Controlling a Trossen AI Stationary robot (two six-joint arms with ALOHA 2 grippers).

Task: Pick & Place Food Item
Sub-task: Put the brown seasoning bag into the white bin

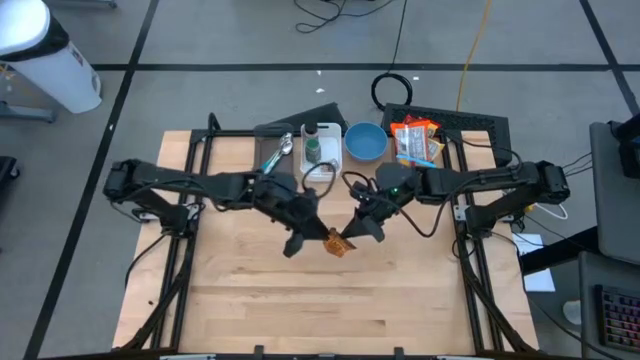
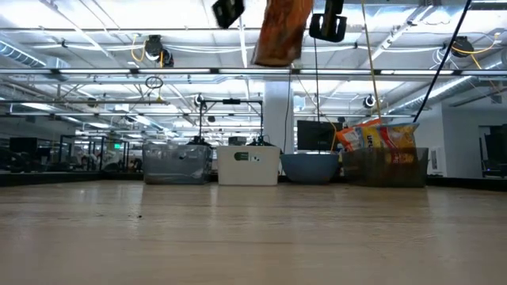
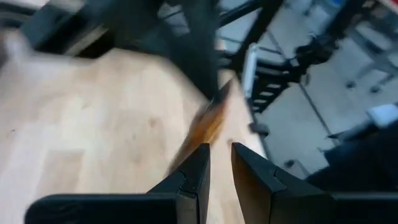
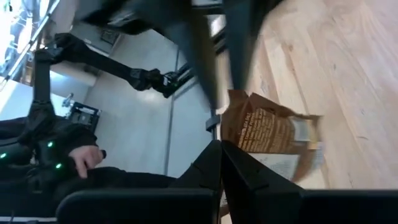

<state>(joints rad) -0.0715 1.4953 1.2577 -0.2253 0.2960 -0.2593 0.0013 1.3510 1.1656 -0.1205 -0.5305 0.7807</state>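
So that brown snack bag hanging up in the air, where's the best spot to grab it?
By its flat top edge, coming in from the side. The bag is a thin, flat pouch hanging upright, as the low view shows, so a two-finger end effector closes easily across its thin seam. The right end effector already pinches one edge; the left end effector sits beside it, slightly open.

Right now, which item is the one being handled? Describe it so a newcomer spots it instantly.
Start at the wooden table and find where the two dark arms meet over its middle. Between the left gripper and right gripper hangs a small orange-brown snack packet, lifted off the wood, unlike the packets sitting in the back bin.
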